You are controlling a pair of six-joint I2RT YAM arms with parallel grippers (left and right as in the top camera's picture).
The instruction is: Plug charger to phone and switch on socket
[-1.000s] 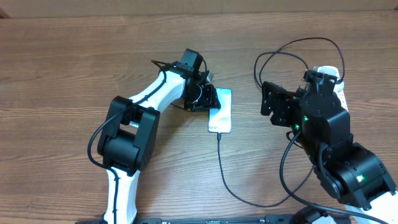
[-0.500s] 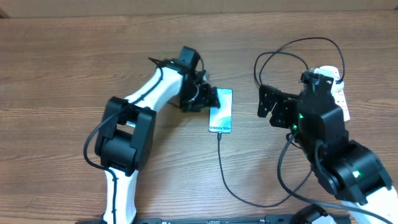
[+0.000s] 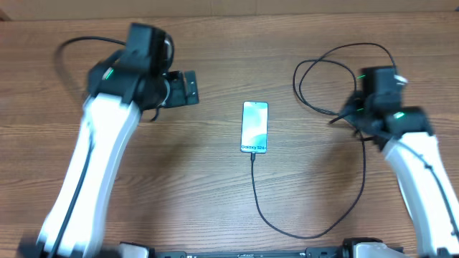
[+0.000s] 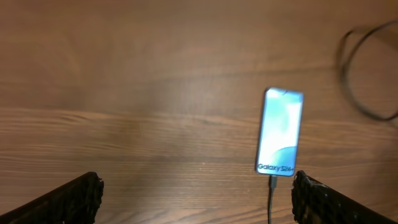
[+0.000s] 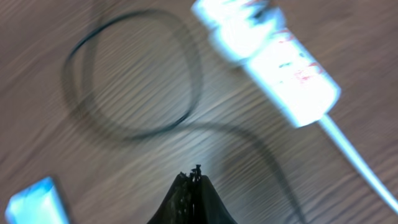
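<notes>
**Operator:** How do your end effectors stand?

**Me:** My left end effector [image 4: 196, 186] hangs above the desk [image 3: 215, 201] with its jaws spread wide and nothing between them; its two black fingers [image 4: 68, 200] show at the lower corners of my left wrist view; it touches nothing.

**Operator:** And the other?

**Me:** My right end effector [image 5: 194, 177] is closed tight, its tips pressed into one dark point; I see nothing held in it; it hovers over bare wood.

**Operator:** Where is the phone?

**Me:** The phone [image 3: 254, 127] lies flat near the middle of the desk, between my two arms and apart from both; its screen faces up and is lit, cyan fading to white, with small text at the end nearer my base.

**Operator:** The charger?

**Me:** The charger [image 3: 256, 190] meets the phone at that same short edge; its tip looks seated there, though it is too small for me to be sure; from there the thin black cable runs toward my base, bows out to the right, climbs beside my right arm and coils in loose loops at the far right; one loop lies under my right wrist camera.

**Operator:** The socket?

**Me:** The socket [image 5: 280, 62] shows only in my right wrist view, blurred, lying slantwise just beside that loop; it is white with reddish marks; a thick white cord [image 5: 354, 155] leaves its lower end; from overhead my right arm covers it; I cannot tell how its switch is set.
</notes>
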